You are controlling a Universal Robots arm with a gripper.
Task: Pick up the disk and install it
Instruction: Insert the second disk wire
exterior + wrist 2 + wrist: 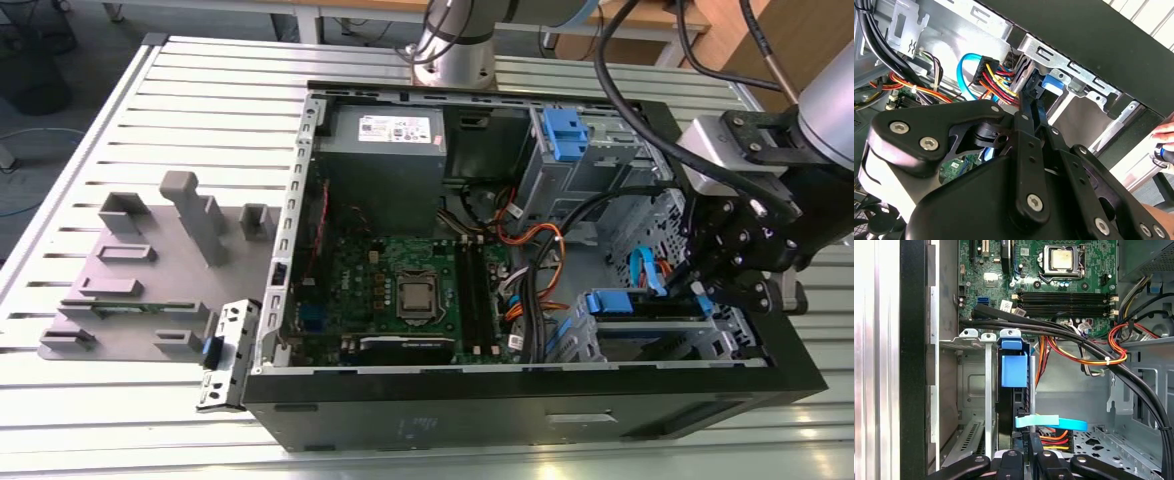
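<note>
An open black computer case (pixel 534 400) lies on a slatted metal table (pixel 174 120), its green motherboard (pixel 400 290) exposed. A grey power supply box (pixel 387 135) sits at the far end, beside a blue-handled drive cage (pixel 567 150). The gripper (pixel 714 290) reaches into the case's corner on the exterior view's right. There the disk (pixel 1014 370) stands on edge in its bay, slotted between metal rails, blue bracket visible. The gripper's fingers (pixel 1031 107) are narrow, closed on the disk's edge.
</note>
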